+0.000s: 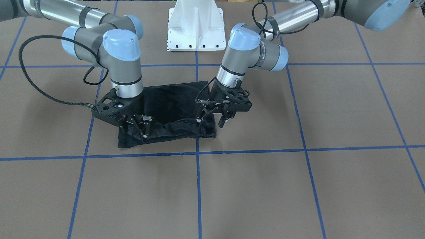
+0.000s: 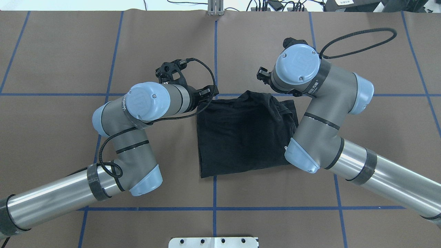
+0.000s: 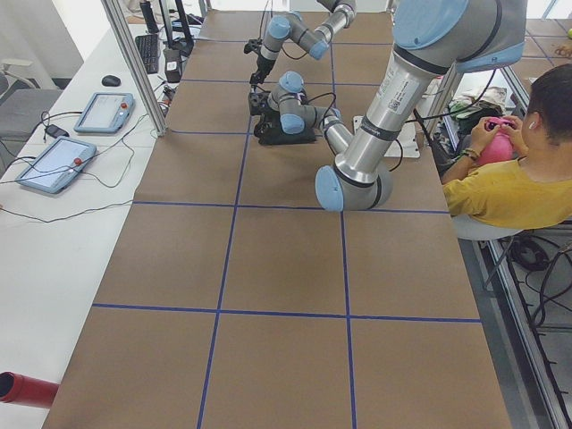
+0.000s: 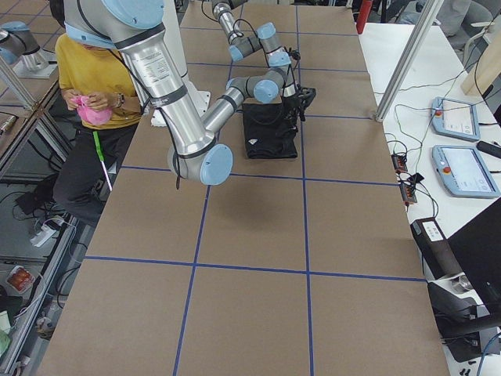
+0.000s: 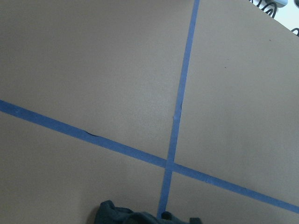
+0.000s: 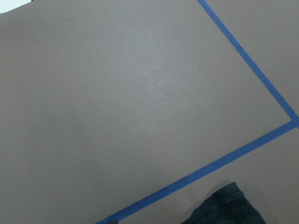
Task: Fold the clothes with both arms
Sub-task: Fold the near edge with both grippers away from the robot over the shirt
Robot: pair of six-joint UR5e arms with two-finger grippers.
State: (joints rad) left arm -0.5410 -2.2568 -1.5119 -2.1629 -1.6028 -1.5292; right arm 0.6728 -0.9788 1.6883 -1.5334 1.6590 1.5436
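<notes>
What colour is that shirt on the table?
The shirt is black; the overhead view shows it best.

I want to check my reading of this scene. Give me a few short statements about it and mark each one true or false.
1. The black T-shirt lies on the table. True.
2. The left gripper and the right gripper are at the shirt's edge far from the robot's base. True.
3. The shirt is spread flat with both sleeves out. False: it is folded compact, and its far edge is bunched.
4. The seated person wears green. False: yellow.
5. Blue tape lines cross the table. True.
</notes>
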